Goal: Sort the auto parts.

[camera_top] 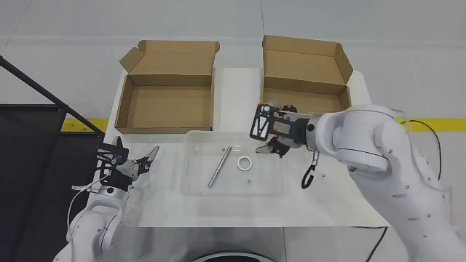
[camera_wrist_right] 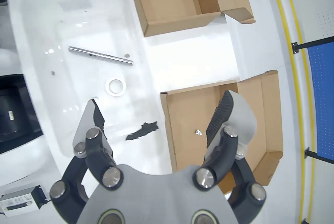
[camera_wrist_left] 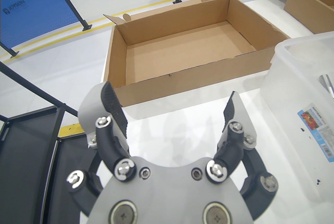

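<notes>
A clear plastic tray (camera_top: 196, 185) at the table's middle holds a metal rod (camera_top: 219, 167) and a white ring (camera_top: 245, 164). In the right wrist view the rod (camera_wrist_right: 100, 55) and the ring (camera_wrist_right: 115, 86) lie apart, with a dark flat scrap (camera_wrist_right: 142, 131) closer to the fingers. My right gripper (camera_top: 269, 137) hangs open and empty above the tray's right end, beside the right cardboard box (camera_top: 302, 102). A small screw (camera_wrist_right: 198, 132) lies in that box (camera_wrist_right: 261, 115). My left gripper (camera_wrist_left: 171, 99) is open and empty over the table's front left corner, in front of the empty left box (camera_wrist_left: 182, 52).
Both boxes have their lids folded back toward the far side. The left box (camera_top: 167, 105) stands behind the tray's left half. A few tiny bits (camera_wrist_right: 127, 54) lie in the tray. A small white and black device (camera_wrist_right: 18, 200) rests off the table, beyond its front edge.
</notes>
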